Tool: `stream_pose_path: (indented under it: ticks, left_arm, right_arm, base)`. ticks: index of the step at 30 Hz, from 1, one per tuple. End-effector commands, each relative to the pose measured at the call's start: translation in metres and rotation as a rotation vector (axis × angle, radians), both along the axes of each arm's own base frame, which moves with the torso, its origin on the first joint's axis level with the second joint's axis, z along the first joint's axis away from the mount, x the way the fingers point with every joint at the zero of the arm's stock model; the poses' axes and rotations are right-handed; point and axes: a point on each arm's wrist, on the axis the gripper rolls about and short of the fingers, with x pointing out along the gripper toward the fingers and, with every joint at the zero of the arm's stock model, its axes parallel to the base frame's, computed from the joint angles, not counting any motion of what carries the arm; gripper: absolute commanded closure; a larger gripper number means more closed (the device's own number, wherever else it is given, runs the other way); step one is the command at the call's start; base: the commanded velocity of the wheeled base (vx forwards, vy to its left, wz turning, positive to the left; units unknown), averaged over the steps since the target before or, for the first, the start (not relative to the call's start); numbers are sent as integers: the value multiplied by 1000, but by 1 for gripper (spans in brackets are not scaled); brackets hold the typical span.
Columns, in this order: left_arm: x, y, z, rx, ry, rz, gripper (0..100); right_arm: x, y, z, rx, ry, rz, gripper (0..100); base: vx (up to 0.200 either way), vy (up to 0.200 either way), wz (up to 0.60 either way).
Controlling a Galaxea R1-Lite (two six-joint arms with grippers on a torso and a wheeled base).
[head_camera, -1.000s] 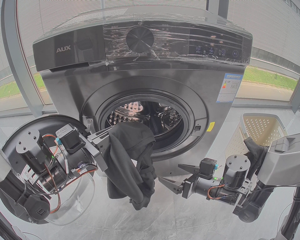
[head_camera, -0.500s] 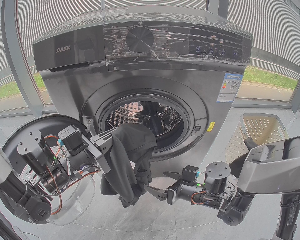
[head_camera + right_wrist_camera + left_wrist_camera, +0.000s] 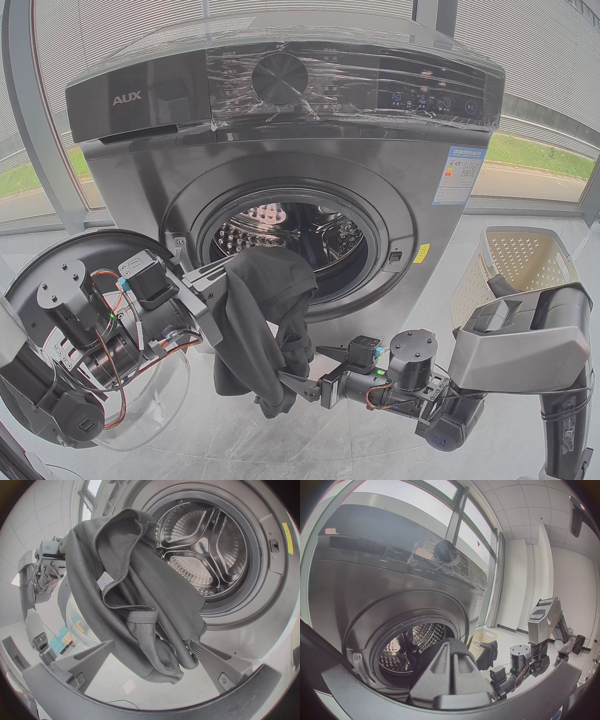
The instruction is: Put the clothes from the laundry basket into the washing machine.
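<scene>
Right now the left gripper (image 3: pixel 219 269) hangs in front of the lower left rim of the round opening of the dark grey metal front-loading washing machine (image 3: pixel 375 187), its fingers (image 3: pixel 445 664) pressed together on the top of a dark grey fabric garment (image 3: pixel 262 312). The upper fold of the cloth bunches against the mouth of the shiny perforated steel drum (image 3: pixel 294 231), while most of it hangs outside, down the machine's front and clear of the pale grey tiled floor (image 3: pixel 250 437). In the right wrist view the dark grey fabric garment (image 3: pixel 134 589) shows a small white label at an inner seam. The right gripper (image 3: pixel 300 362) sits low in front of the machine, pointing toward the hanging cloth. Its fingers (image 3: pixel 93 658) are spread wide, one on each side of the lowest folds, with the cloth dangling between them and not pinched. The machine's round dark door with a clear glass bowl (image 3: pixel 106 240) stands swung open on the left, behind the left arm. To the right of the machine stands the cream perforated plastic laundry basket (image 3: pixel 531 250), with a second dark piece of clothing (image 3: pixel 487 655) draped over its near rim.
</scene>
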Motion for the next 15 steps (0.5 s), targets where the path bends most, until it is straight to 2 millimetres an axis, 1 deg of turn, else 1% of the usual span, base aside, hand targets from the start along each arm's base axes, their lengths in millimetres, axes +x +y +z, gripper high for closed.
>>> stream_pose_path:
  ticks: [1,11,15]
  left_arm:
    - [0,-1,-1,1,2,-3,100]
    - [-1,-1,-1,1,2,-6,100]
    - [0,-2,0,-2,1,-6,100]
  right_arm:
    - [2,2,-8,-9,9,-1,0]
    - [6,7,-17,-13,13,2,0]
    - [5,9,-18,-13,11,4,0]
  base:
    - [0,0,0]
    - [0,0,0]
    - [0,0,0]
